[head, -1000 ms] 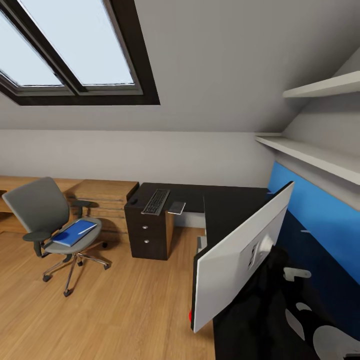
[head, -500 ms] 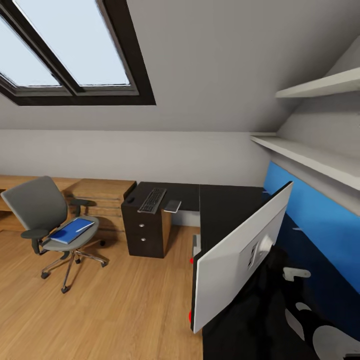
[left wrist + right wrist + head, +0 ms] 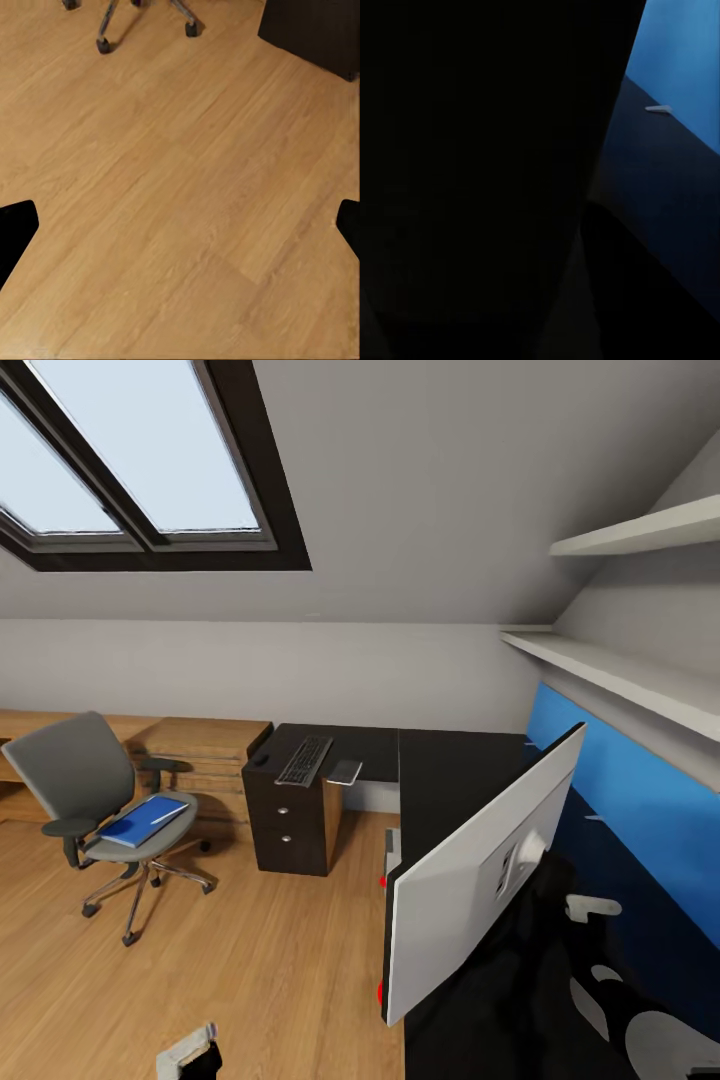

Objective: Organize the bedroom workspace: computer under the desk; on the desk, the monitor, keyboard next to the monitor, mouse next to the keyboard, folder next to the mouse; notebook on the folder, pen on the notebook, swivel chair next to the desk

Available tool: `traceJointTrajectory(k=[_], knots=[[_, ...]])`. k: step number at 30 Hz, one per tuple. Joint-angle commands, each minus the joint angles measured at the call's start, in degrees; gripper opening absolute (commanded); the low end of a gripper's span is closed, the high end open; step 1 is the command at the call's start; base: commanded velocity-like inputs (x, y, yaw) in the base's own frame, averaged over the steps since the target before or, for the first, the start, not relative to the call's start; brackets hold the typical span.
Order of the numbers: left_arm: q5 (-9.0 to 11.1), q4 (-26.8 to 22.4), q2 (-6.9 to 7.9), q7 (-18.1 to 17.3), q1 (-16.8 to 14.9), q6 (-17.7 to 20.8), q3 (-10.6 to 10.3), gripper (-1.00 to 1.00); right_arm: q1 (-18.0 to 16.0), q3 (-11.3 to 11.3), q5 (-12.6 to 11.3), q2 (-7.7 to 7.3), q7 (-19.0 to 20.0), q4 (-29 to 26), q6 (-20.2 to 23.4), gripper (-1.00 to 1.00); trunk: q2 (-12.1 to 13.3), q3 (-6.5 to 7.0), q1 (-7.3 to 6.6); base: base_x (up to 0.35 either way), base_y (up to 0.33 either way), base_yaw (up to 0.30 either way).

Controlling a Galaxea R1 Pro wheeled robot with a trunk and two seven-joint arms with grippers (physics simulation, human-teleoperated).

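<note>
Room: attic bedroom, skylight [image 3: 140, 460] in the sloped wall, light-wood floor [image 3: 260, 980].
Desk [image 3: 450, 770]: black, L-shaped, drawer unit at its far end beside a low wood cabinet [image 3: 200, 745].
Monitor [image 3: 480, 870]: close to the camera over the near part of the desk, pale back turned this way, tilted; what carries it is hidden.
Keyboard [image 3: 305, 759]: flat on the desk above the drawers.
Mouse [image 3: 263, 760]: small black lump just beside the keyboard, on the chair side.
Notebook [image 3: 345, 771]: on the desk at the keyboard's other side, one corner past the front edge.
Chair [image 3: 90, 790]: on the floor, apart from the desk, in front of the cabinet.
Folder [image 3: 147, 821]: blue, lying on the chair seat.
Pen [image 3: 657, 109]: thin pale stick on the blue folder on the chair seat.
Left gripper [image 3: 180, 229]: fingers spread wide with nothing between them, hanging over bare floor, chair casters [image 3: 103, 45] ahead.
Right gripper: cannot tell its fingers; wrist view mostly black.
</note>
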Motion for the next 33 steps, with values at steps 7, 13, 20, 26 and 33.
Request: traceJointTrajectory(k=[7,13,20,26,33], knots=[[1.06,-35.46,0.77,0.84,-0.07,34.12,9.38,1.0,-0.08,0.99,-0.65,-0.02,-0.08,0.01,-0.23,-1.0,-0.11,-0.12,0.02,0.0,0.0,0.0],[1.19,-44.7,0.51,0.93,-0.07,39.47,11.1,1.0,-0.09,0.97,-0.65,-0.02,-0.08,0.04,-0.22,-1.0,-0.11,-0.12,0.02,0.0,0.0,0.0],[0.62,-43.19,-0.06,1.15,-0.05,39.24,11.29,1.0,-0.12,0.97,-0.65,-0.02,-0.08,0.04,-0.02,-1.0,-0.11,-0.12,0.02,0.0,0.0,0.0],[0.57,-42.94,-0.22,1.27,-0.01,39.02,10.96,1.0,-0.1,1.41,-0.52,0.12,-0.08,0.02,-0.04,-1.0,-0.11,-0.12,0.02,0.0,0.0,0.0],[0.64,-42.91,-0.34,1.3,0.0,39.01,10.52,1.0,-0.12,1.34,-0.55,0.14,-0.09,0.01,0.18,-1.0,-0.11,-0.12,0.02,0.0,0.0,-0.097]])
